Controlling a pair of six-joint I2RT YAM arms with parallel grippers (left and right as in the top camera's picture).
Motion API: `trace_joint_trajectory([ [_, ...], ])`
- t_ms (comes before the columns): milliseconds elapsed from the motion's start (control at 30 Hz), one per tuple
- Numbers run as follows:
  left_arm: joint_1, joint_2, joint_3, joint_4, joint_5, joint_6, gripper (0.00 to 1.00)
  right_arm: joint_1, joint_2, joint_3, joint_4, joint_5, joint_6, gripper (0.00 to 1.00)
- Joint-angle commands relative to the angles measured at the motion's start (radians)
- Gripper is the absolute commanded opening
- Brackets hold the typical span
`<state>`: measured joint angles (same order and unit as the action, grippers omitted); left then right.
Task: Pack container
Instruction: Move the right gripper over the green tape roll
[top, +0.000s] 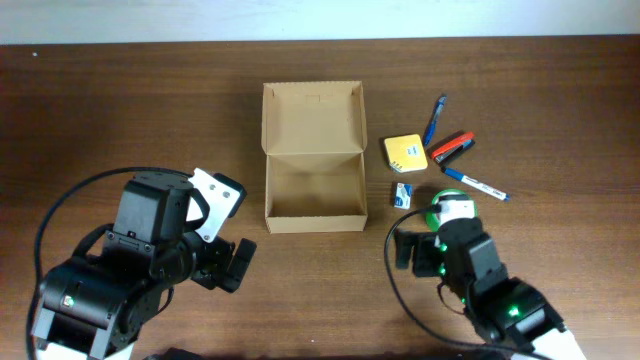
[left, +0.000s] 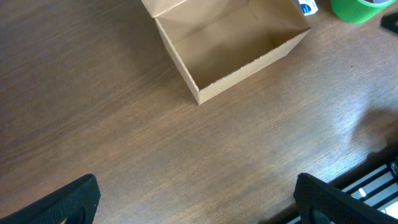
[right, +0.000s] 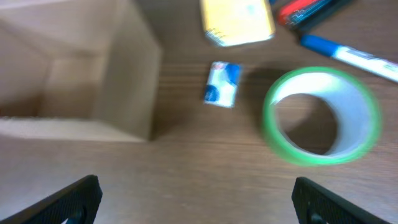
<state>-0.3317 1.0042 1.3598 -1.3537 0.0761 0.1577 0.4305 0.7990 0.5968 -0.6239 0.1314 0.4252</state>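
Left tool (left: 198, 198) and right tool (right: 196, 200) wide open, empty, near container (top: 313, 223); packet (right: 222, 84) lettering illegible.

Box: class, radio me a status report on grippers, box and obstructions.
Left gripper open, empty. Right gripper open, empty. Box open, nothing inside. Tape ahead of right gripper, nothing blocking the box.

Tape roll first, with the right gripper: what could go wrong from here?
1. The tape roll lies close to the eraser and the marker; the open right gripper may nudge them while closing.
2. Nothing holds the box, so a low carry could push its wall.
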Motion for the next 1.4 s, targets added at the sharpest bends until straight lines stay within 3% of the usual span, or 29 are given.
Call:
trace_joint_trajectory([
  [0, -0.001, 0.0, 0.018, 0.003, 0.014, 0.016, 0.99, -0.101, 0.019, 0.065, -0.025, -0.009, -0.069, 0.99],
  [300, -0.001, 0.0, 0.018, 0.003, 0.014, 0.016, 1.0, -0.468, 0.133, 0.09, -0.035, -0.348, -0.219, 0.99],
  [467, -0.001, 0.0, 0.018, 0.003, 0.014, 0.016, 1.0, -0.602, 0.275, 0.101, -0.035, -0.428, -0.24, 0.99],
  [867, -0.001, 0.0, 0.018, 0.003, 0.014, 0.016, 1.0, -0.621, 0.528, 0.18, 0.049, -0.416, -0.287, 0.99],
  [1133, -0.001, 0.0, 0.018, 0.003, 0.014, 0.016, 1.0, -0.621, 0.555, 0.18, 0.084, -0.409, -0.312, 0.99],
  [1367, -0.001, 0.0, 0.018, 0.003, 0.014, 0.016, 1.0, -0.621, 0.556, 0.18, 0.089, -0.275, -0.288, 0.99],
])
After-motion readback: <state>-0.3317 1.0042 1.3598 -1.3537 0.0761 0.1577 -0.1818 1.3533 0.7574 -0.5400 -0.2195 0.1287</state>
